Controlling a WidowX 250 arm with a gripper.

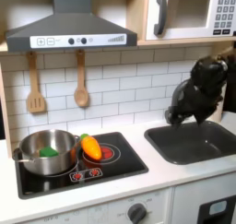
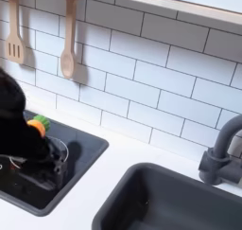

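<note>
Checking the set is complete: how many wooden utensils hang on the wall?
2: a slotted spatula at the first exterior view's left and a spoon just right of it, both on the tile wall above the stove.

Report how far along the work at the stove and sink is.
Done: a green piece lies in the pot. In hand: nothing I can make out; the gripper hangs above the sink at its left rim, too dark to tell open from shut. Left: the orange carrot lies on the stove beside the pot, untouched.
</note>
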